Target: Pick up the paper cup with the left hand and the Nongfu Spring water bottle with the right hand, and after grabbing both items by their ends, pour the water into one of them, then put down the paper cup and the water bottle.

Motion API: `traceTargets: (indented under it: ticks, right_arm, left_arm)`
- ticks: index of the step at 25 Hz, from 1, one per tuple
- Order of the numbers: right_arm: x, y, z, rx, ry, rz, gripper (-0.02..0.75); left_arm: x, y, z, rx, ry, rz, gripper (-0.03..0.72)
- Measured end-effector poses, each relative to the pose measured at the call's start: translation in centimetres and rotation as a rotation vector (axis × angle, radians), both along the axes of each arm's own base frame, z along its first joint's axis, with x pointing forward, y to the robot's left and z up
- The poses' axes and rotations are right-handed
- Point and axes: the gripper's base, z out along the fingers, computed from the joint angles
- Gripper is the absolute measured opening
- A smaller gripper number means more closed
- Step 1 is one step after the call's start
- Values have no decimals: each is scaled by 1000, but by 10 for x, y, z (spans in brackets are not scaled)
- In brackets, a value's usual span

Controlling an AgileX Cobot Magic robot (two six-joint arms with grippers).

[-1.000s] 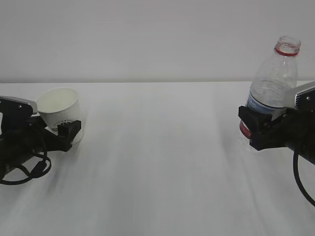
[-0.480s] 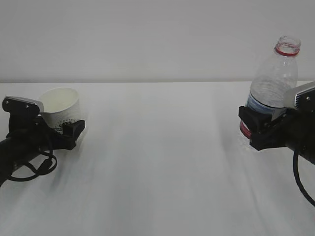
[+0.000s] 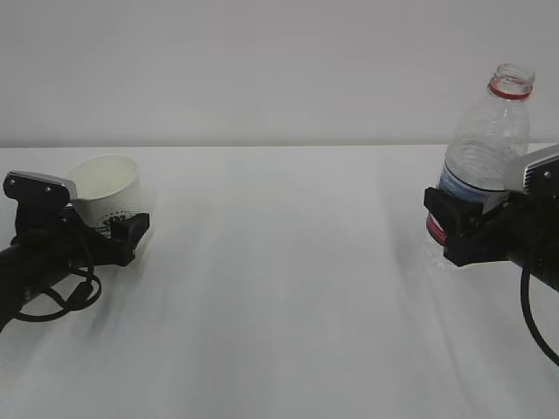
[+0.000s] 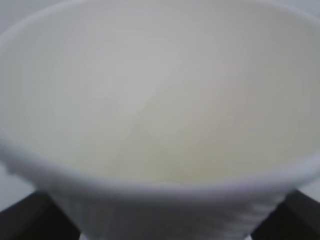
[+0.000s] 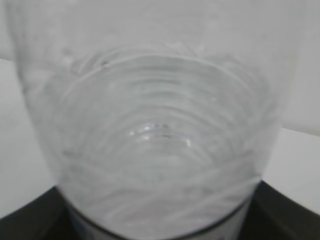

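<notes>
Your left gripper (image 3: 109, 234) sits at the table's (image 3: 279, 288) left edge with its jaws spread wide on either side of the paper cup (image 3: 106, 194); whether they press its wall, you cannot tell. The cup tilts slightly (its cream inside fills the left wrist view). Far right, your right gripper (image 3: 458, 229) clamps the Nongfu Spring water bottle (image 3: 485, 144) low around its label, the bottle upright and uncapped.

Flat, bright, even light washes the pale white surface (image 3: 279, 288), shadows faint and soft; both wrist views are badly out of focus, the white paper cup (image 4: 160, 115) and clear ribbed plastic bottle (image 5: 160, 140) smeared close-up
</notes>
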Motion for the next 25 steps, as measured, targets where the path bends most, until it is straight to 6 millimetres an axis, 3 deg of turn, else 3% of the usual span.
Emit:
traceTargets:
  ticks: [7, 25]
  right_arm:
    - [0, 0, 0, 0, 0, 0, 515]
    - [0, 0, 0, 1, -1, -1, 515]
  left_arm:
    - [0, 0, 0, 1, 0, -4, 591]
    - [-4, -10, 3, 16, -13, -126, 582]
